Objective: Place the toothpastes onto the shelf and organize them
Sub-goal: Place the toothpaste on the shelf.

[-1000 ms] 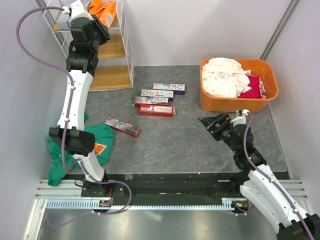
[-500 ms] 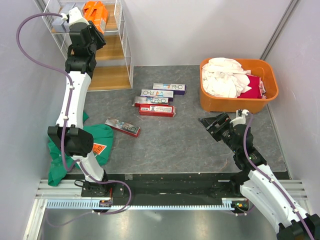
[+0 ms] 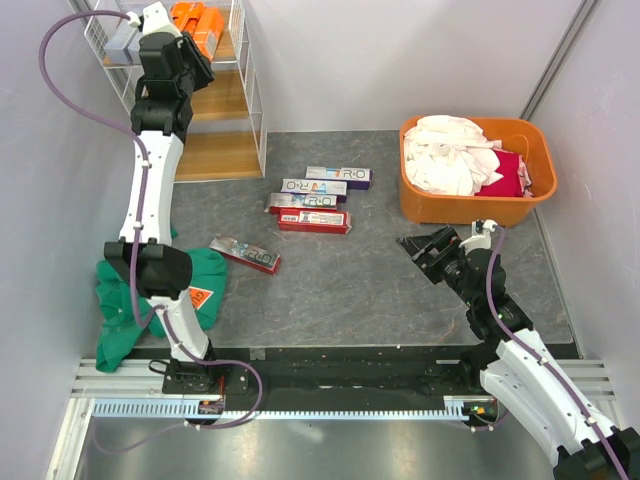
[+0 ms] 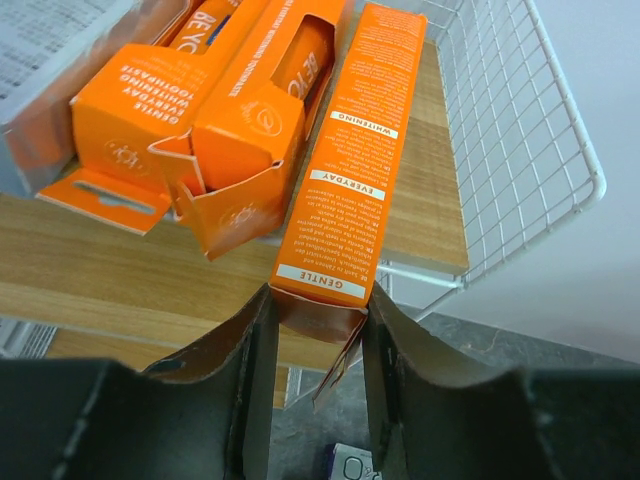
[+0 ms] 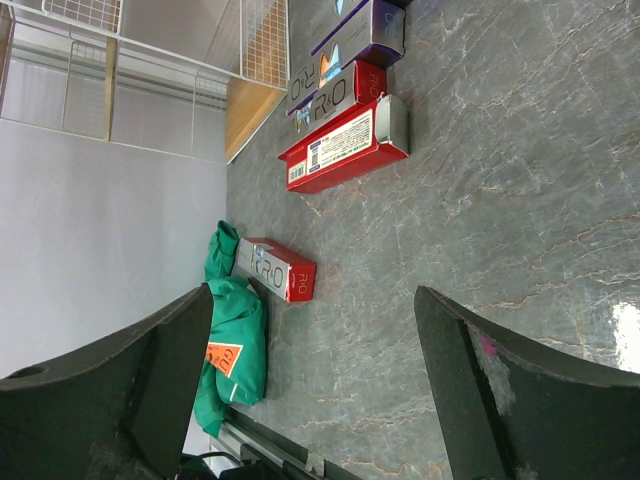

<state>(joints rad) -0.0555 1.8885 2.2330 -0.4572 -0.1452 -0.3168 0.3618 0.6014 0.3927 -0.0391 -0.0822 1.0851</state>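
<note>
Left wrist view, we see our left end effector (image 4: 318,312) clamped on an orange toothpaste (image 4: 350,150), centre frame, over the shelf (image 4: 100,270), right end effector (image 5: 320,370) spread wide, holding nothing.

The orange toothpaste carton (image 4: 350,150) bears white lettering and white label bands. The shelf (image 4: 520,150) is a white wire grid with pale wood-grain boards. The table (image 5: 480,250) is grey with pale veining. One red carton (image 5: 345,145) has a silver end, and the purple-and-white carton (image 5: 365,30) has a blue mark. The cloth (image 5: 235,335) is green with an orange patch. The tub (image 3: 470,208) is orange and the laundry (image 3: 450,160) is white and magenta.
</note>
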